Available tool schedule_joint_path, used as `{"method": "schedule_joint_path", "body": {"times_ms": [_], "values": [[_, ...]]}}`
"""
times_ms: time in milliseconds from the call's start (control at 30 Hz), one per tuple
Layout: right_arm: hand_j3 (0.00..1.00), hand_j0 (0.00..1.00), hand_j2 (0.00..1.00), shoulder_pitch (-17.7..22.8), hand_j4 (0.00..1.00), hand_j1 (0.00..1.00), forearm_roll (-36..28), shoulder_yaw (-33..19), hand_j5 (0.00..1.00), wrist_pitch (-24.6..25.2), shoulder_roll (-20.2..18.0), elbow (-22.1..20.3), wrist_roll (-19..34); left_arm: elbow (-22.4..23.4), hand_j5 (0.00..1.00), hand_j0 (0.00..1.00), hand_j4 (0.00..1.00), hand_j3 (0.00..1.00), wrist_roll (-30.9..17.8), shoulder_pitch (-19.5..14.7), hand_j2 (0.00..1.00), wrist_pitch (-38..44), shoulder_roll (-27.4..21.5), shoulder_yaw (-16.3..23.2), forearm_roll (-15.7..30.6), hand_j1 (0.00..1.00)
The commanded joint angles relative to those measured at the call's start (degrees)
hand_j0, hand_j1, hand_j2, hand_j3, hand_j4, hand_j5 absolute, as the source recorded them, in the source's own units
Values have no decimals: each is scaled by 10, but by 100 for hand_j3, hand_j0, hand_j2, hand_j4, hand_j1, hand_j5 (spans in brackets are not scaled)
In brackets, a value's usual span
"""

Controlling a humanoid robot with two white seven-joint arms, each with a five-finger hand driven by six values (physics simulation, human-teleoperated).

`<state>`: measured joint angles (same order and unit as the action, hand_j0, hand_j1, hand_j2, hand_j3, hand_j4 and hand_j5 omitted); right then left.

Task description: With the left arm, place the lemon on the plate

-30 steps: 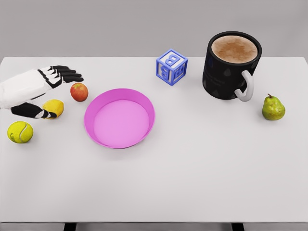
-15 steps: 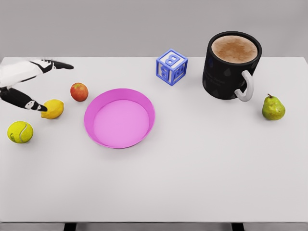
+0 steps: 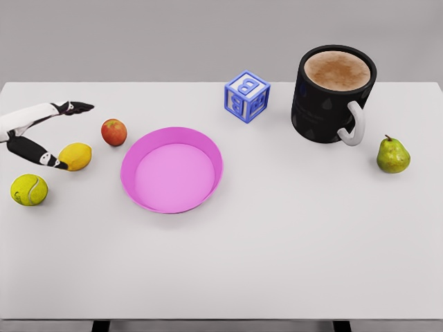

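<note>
The lemon (image 3: 75,156) lies on the desk (image 3: 291,235) left of the plate (image 3: 172,169), ungrasped. The left hand (image 3: 34,131) straddles it, fingers (image 3: 75,107) spread; closing off-centre could roll it toward the tennis ball (image 3: 29,189).

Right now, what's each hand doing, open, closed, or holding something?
Left hand: open, fingers spread, thumb beside the lemon, holding nothing.
Right hand: not in view.

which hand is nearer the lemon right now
Left. The left hand sits at the table's left edge with its thumb tip right at the lemon, fingers spread above it, not gripping. The right hand is out of view.
</note>
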<state>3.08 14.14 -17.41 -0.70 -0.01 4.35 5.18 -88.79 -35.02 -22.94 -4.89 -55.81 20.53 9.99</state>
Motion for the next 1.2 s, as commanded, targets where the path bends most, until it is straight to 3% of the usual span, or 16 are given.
{"method": "schedule_joint_path", "body": {"times_ms": [0, 200, 300, 467, 700, 1167], "values": [[100, 100, 100, 0, 100, 100, 0, 0, 100, 0, 0, 0, 0, 19, 100, 100, 100, 100, 0, 0, 100, 4, 8, 0, 2, 100], [100, 100, 100, 0, 100, 100, 0, 0, 100, 0, 0, 0, 0, 47, 100, 100, 100, 100, 0, -5, 100, 35, 18, -5, -28, 100], [100, 100, 100, 0, 100, 100, 0, 0, 100, 0, 0, 0, 0, 68, 100, 100, 100, 100, 0, -5, 100, 36, 45, -6, -62, 100], [100, 100, 100, 0, 100, 100, 0, 0, 100, 0, 0, 0, 0, 70, 100, 100, 100, 100, 0, -9, 100, 36, 50, -3, -72, 100], [100, 100, 100, 0, 100, 100, 0, 0, 100, 0, 0, 0, 0, 70, 100, 100, 100, 100, 0, -9, 100, 37, 73, -6, -120, 100], [100, 100, 100, 0, 100, 100, -1, 0, 100, 0, 0, 0, 0, 91, 100, 100, 100, 100, 0, -8, 100, 37, 88, -4, -140, 100]]}}
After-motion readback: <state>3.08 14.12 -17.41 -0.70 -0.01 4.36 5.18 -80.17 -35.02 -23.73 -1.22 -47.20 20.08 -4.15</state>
